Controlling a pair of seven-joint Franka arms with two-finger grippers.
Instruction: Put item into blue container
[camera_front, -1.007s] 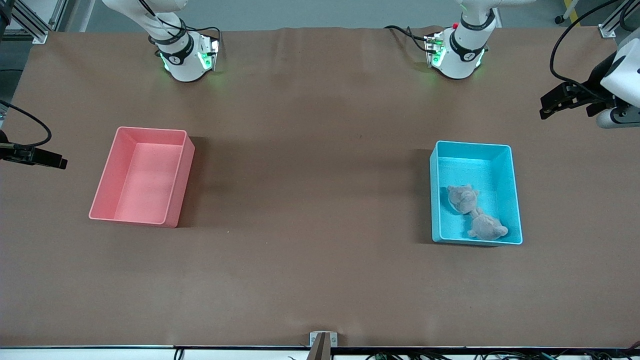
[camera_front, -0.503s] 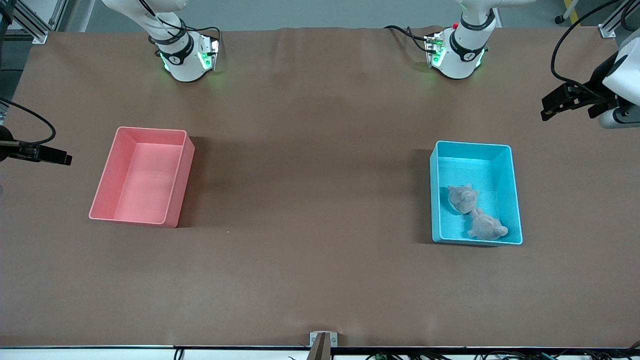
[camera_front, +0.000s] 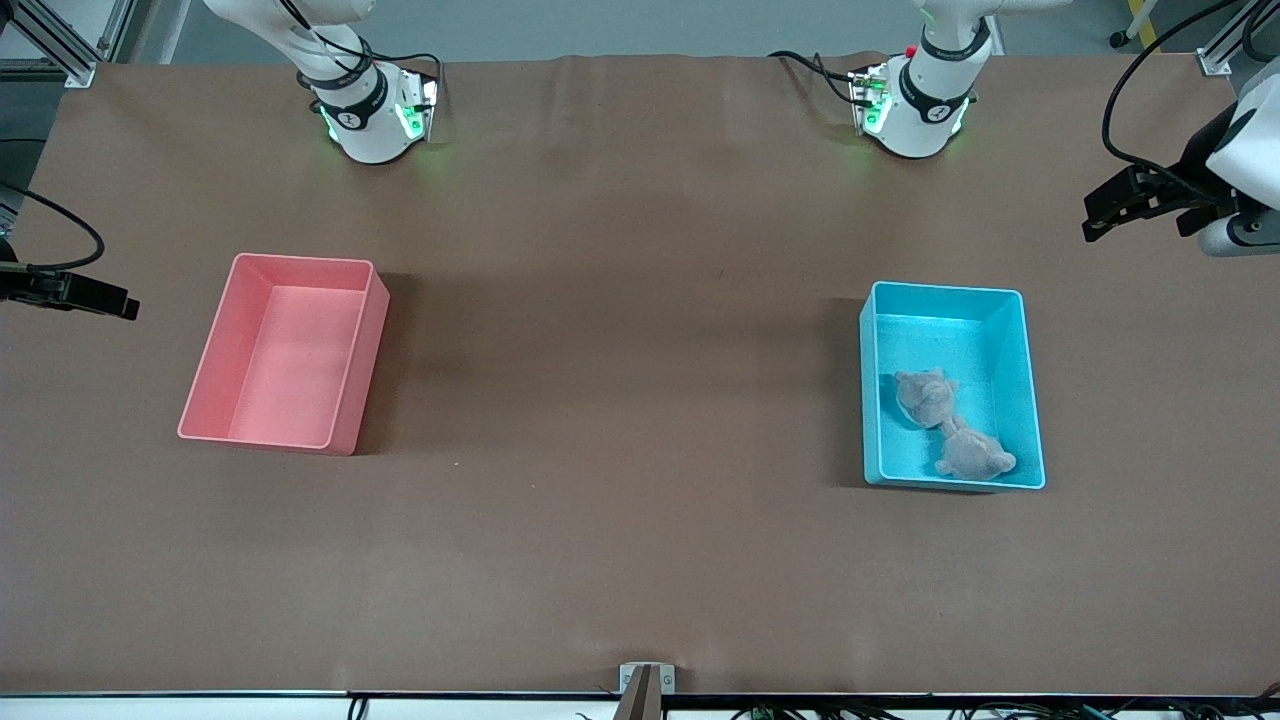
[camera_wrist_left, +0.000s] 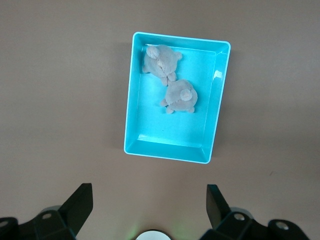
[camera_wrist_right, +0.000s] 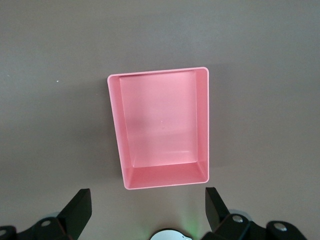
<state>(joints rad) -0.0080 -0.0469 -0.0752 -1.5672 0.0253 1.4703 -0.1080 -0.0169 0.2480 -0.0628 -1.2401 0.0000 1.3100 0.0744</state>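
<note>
No readable text, label, brand, number or sign is shown on anything in these views. A small dark mark is carried on the collar of each arm's base (camera_front: 350, 117), but it cannot be made out as a letter or logo. The walls of the blue container (camera_front: 1032, 400) and of the pink bin (camera_front: 215, 350) are left plain, and nothing is printed on the brown table cover (camera_front: 620, 400).
</note>
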